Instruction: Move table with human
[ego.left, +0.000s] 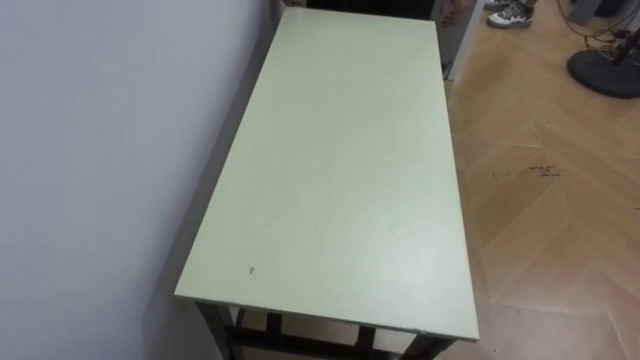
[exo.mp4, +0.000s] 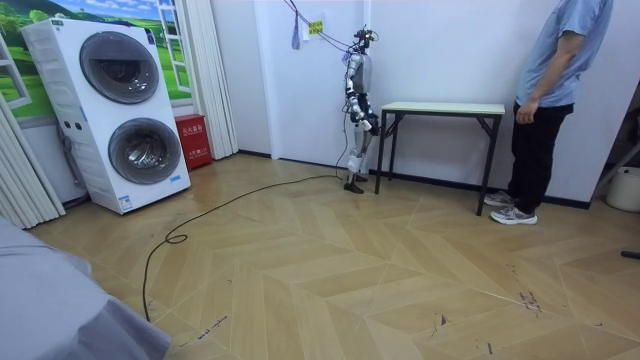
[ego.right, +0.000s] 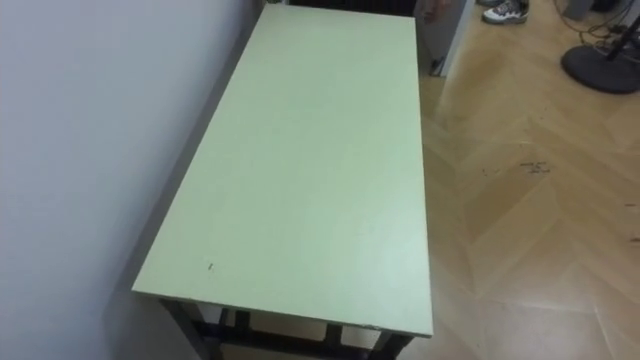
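Note:
The table (ego.left: 350, 180) has a pale green top and a dark frame, and its long left side lies against a white wall (ego.left: 100, 150). I stand at its near short end and look down along it. In the room view the table (exo.mp4: 440, 107) stands on all its legs, and my right hand (exo.mp4: 373, 123) hangs low just short of that end. A person (exo.mp4: 550, 90) stands at the far end, facing the table, with one hand (exo.mp4: 522, 112) hanging by the hip and off the table. That hand (ego.left: 447, 10) shows beyond the top's far right corner.
Open wood floor (ego.left: 550, 200) lies to the table's right. A black round stand base (ego.left: 605, 70) sits at the far right, near the person's sneakers (ego.left: 510, 14). Across the room are a stacked washer and dryer (exo.mp4: 130, 110), a red box (exo.mp4: 193, 140) and a white bucket (exo.mp4: 625, 190).

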